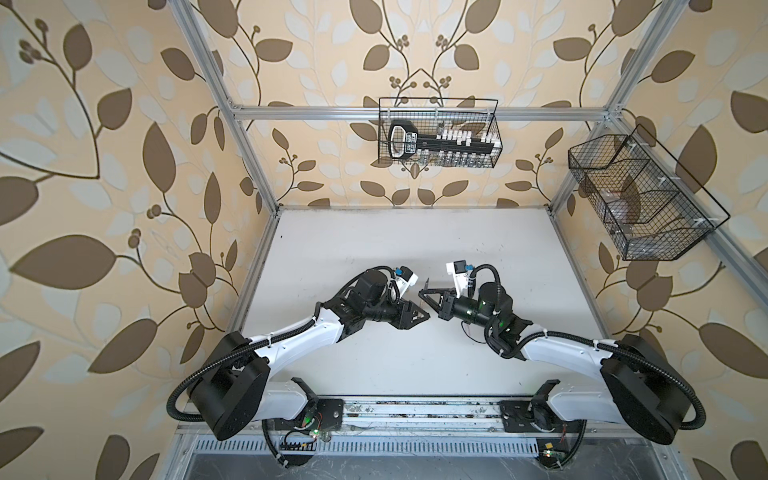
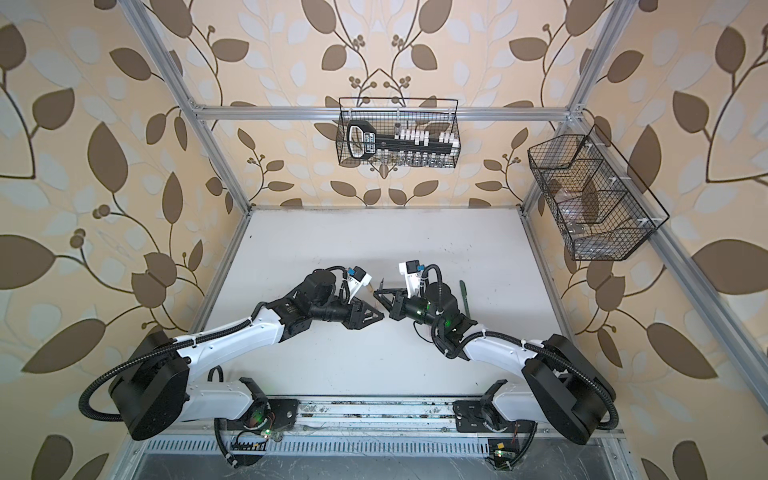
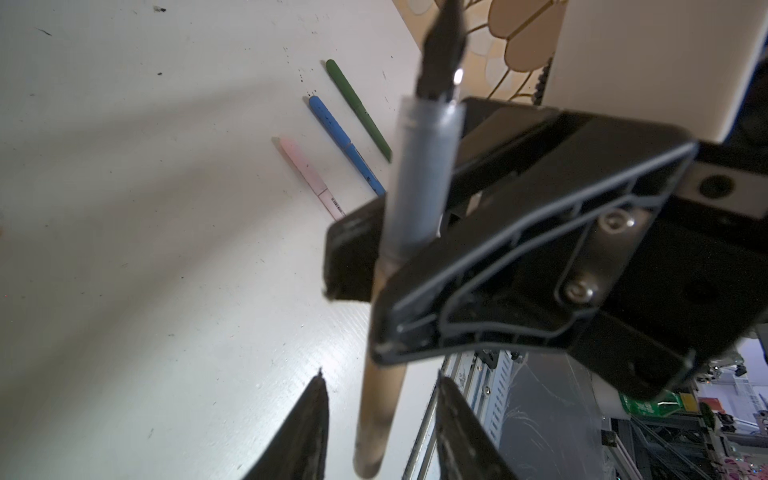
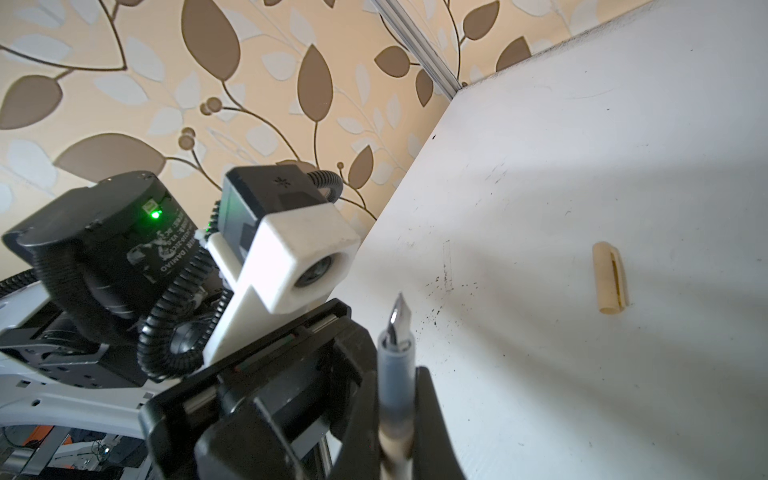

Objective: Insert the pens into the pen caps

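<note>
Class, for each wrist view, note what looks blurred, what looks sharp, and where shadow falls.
Left wrist view: the tan pen near the lens is blurred, the pink pen on the table sharper. Right wrist view: its nib crisp; broad shadow bands cross the table.

2 white arms with black joints
The left arm [image 1: 299, 332] and right arm [image 1: 557, 349] share glossy white shells, round black motor housings [image 1: 232, 390] and ribbed black cables [image 1: 176, 399]. A white block [image 4: 303, 257] houses a wrist camera. A green light [image 4: 156, 214] glows above white lettering [image 4: 166, 259]. 2 silver screws [image 3: 579, 291] sit in the black ribbed right gripper [image 4: 395, 374].
</note>
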Controlling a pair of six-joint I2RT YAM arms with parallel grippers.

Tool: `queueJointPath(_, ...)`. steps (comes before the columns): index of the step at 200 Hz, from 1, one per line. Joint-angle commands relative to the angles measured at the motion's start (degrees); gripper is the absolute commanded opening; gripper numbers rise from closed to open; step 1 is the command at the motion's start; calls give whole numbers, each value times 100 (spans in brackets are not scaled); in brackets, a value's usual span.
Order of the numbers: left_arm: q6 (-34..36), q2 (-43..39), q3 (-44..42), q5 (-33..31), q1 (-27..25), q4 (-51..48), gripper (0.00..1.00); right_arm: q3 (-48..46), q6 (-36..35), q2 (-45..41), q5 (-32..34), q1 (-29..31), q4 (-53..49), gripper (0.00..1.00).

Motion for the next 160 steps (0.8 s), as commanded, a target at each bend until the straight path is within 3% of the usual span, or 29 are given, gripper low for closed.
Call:
queueJointPath(1, -25, -213, 237, 79, 29, 131, 32, -51, -31, -8, 80, 52, 109, 0)
queueJointPath(72, -36, -298, 202, 53, 29, 121, 24, -68, 94, 111, 59, 86, 399, 0)
queueJointPath(90, -42, -252, 242, 94, 29, 92, 37, -71, 126, 109, 96, 106, 439, 0)
queueJointPath(113, -67, -210, 246, 153, 29, 140, 39, -59, 132, 129, 118, 132, 458, 0)
queueJointPath(160, -45, -287, 220, 108, 29, 123, 15, -81, 144, 144, 122, 145, 502, 0)
